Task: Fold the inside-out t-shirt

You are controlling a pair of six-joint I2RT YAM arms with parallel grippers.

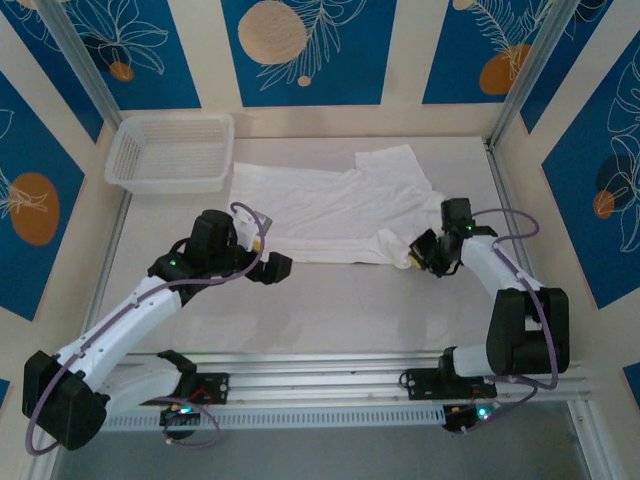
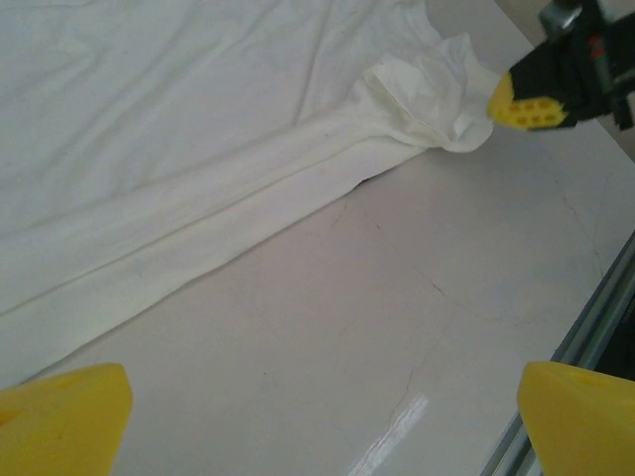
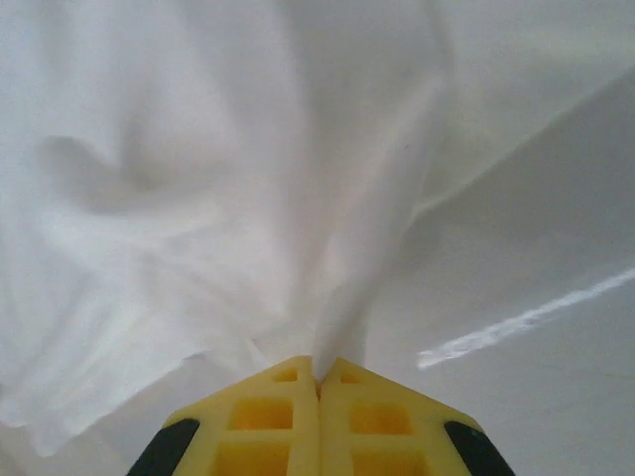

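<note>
The white t-shirt (image 1: 330,205) lies spread across the back half of the table, its near hem folded into a long band (image 2: 189,228). My right gripper (image 1: 418,257) is at the shirt's near right corner, shut on a pinched ridge of the cloth (image 3: 372,258); its yellow fingertips (image 3: 319,382) meet around the fabric. From the left wrist view that same gripper (image 2: 526,104) touches the bunched corner (image 2: 427,94). My left gripper (image 1: 280,268) hovers over bare table just in front of the hem, wide open, with nothing between its yellow fingers (image 2: 60,416).
A white mesh basket (image 1: 172,152) stands at the back left corner, beside the shirt's left edge. An aluminium rail (image 1: 330,385) runs along the near edge by the arm bases. Bare table (image 1: 340,300) lies in front of the shirt.
</note>
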